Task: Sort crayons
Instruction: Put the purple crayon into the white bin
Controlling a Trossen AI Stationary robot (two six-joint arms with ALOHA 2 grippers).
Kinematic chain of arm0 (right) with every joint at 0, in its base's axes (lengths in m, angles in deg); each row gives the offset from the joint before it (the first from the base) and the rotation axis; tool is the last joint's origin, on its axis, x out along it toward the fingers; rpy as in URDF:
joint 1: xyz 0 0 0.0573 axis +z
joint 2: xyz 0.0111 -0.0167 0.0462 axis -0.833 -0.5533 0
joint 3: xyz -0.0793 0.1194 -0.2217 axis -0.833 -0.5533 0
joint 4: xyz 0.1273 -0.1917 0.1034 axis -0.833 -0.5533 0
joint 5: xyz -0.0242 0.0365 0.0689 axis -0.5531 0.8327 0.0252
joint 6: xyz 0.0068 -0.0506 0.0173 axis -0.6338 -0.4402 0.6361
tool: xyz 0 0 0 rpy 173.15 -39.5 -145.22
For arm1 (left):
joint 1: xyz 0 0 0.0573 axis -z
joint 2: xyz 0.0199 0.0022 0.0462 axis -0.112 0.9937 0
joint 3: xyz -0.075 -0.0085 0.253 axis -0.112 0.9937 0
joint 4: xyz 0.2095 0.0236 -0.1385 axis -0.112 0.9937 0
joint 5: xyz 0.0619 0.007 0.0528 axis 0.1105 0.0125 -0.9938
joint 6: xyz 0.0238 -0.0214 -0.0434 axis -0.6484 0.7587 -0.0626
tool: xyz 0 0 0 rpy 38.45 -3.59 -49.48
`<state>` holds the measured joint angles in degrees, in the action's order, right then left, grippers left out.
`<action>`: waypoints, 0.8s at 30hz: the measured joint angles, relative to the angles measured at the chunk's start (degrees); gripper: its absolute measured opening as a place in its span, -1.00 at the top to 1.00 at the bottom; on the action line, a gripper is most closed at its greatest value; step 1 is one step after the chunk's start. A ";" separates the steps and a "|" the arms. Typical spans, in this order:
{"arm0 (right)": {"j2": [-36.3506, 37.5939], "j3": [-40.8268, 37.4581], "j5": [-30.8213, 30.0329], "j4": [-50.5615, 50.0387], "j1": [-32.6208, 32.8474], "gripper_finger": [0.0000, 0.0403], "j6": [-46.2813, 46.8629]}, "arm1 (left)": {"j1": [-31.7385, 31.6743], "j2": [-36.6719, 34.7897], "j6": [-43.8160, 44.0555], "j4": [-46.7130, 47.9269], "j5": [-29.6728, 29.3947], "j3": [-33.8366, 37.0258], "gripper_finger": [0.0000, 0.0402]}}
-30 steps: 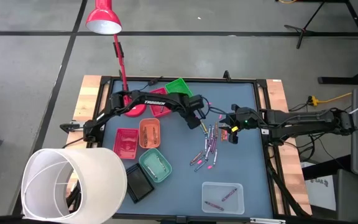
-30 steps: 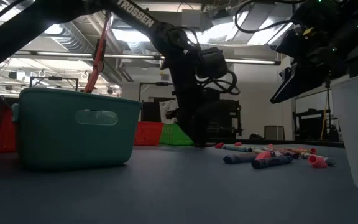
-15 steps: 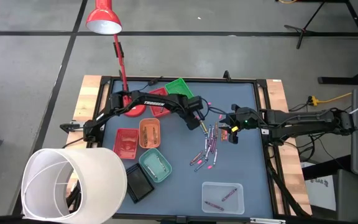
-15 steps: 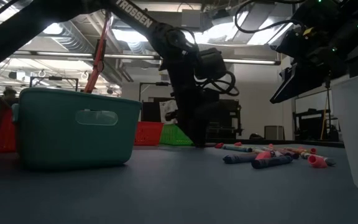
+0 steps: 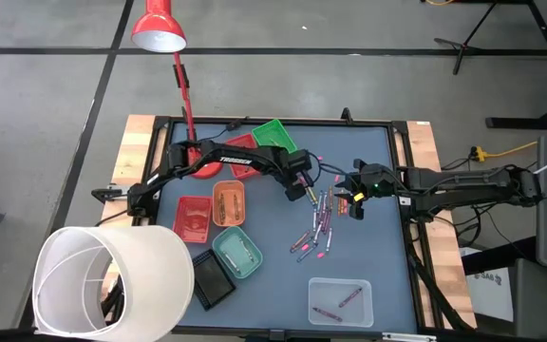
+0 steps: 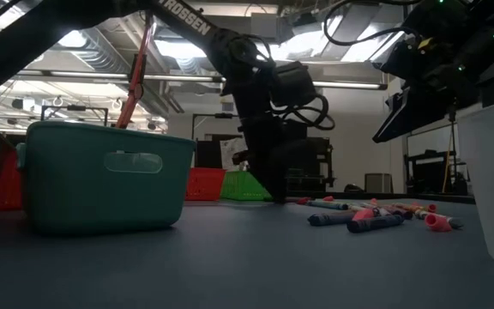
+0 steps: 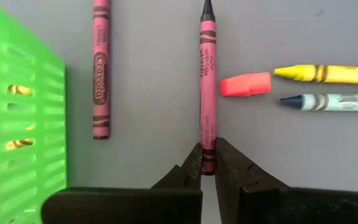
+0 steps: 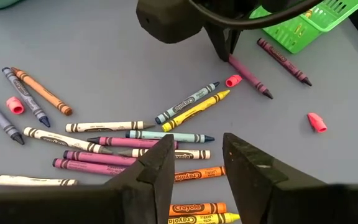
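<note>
Checked the feeds and my left gripper [image 7: 207, 163] was down on the worktop [image 5: 378, 256], jaws pinching the blunt end of a dark pink crayon [image 7: 207, 87] that lay flat on the grey mat. In the overhead view that gripper [image 5: 309, 193] sat just right of the green tray [image 5: 274, 132]. A second pink crayon [image 7: 100, 68] lay parallel to the pinched one, nearer the tray's slatted wall [image 7: 17, 118]. On the other side of the pinched crayon I could see a small pink eraser nub [image 7: 245, 84], a yellow crayon [image 7: 325, 74] and a pale grey one [image 7: 328, 101].

My right gripper [image 8: 194, 163] hung above the main scatter of crayons [image 8: 135, 140], jaws spread with nothing between them. From above, the loose pile [image 5: 317, 226] lay mid-worktop between the two arms, and a few more crayons were already in the clear tray [image 5: 341, 301] at the near edge. The orange tray [image 5: 228, 203], red tray [image 5: 193, 218] and teal tray [image 5: 236, 252] sat together on the left side.
</note>
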<state>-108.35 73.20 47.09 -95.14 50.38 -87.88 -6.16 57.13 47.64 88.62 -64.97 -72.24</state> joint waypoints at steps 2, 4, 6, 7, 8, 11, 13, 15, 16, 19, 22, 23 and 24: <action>0.00 0.00 0.00 0.02 0.00 0.34 0.20 | 0.17 0.01 -0.01 -0.22 0.59 -0.75 0.98; 0.00 0.00 -0.09 0.02 -0.01 0.34 1.22 | 0.46 0.04 -0.04 -0.46 1.43 -1.81 0.98; 0.16 0.00 -0.58 -0.07 -0.01 0.34 1.92 | 0.76 0.04 -0.05 -1.44 1.46 -2.94 0.99; 0.53 0.00 -0.63 -0.11 0.01 0.34 2.58 | 0.91 0.04 -0.06 -2.07 1.41 -3.48 0.99; 1.16 0.00 -0.63 -0.11 -0.02 0.34 2.98 | 1.05 0.04 -0.08 -2.47 1.26 -4.02 0.99; 4.09 0.00 -0.66 -0.04 0.00 0.34 4.08 | 1.46 0.04 -0.08 -5.73 1.02 -5.35 0.99; 6.87 0.00 -0.68 0.04 0.00 0.34 4.35 | 1.93 0.02 -0.08 -9.83 0.83 -5.62 0.99; 10.14 0.00 -1.01 -0.06 0.01 0.34 4.62 | 2.38 0.02 -0.10 -14.07 0.85 -5.63 0.99; 12.30 0.00 -1.40 -0.52 0.01 0.34 4.75 | 2.64 0.02 -0.10 -16.06 0.91 -5.61 0.99; 19.51 0.01 -4.73 -1.57 0.01 0.34 5.39 | 3.04 -0.01 -0.10 -21.85 1.42 -5.63 0.99; 25.48 0.02 -8.14 -3.70 -0.01 0.34 6.23 | 3.20 -0.02 -0.08 -26.46 1.42 -5.63 0.99; 27.28 0.02 -8.93 -4.18 -0.01 0.34 6.69 | 3.27 -0.02 -0.10 -28.02 1.43 -5.63 0.99; 29.05 0.02 -9.49 -4.58 -0.02 0.34 7.12 | 3.35 -0.02 -0.09 -29.69 1.41 -5.63 0.99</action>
<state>-79.30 73.22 37.60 -99.72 50.36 -80.76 -2.81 57.10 47.55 58.93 -63.56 -77.88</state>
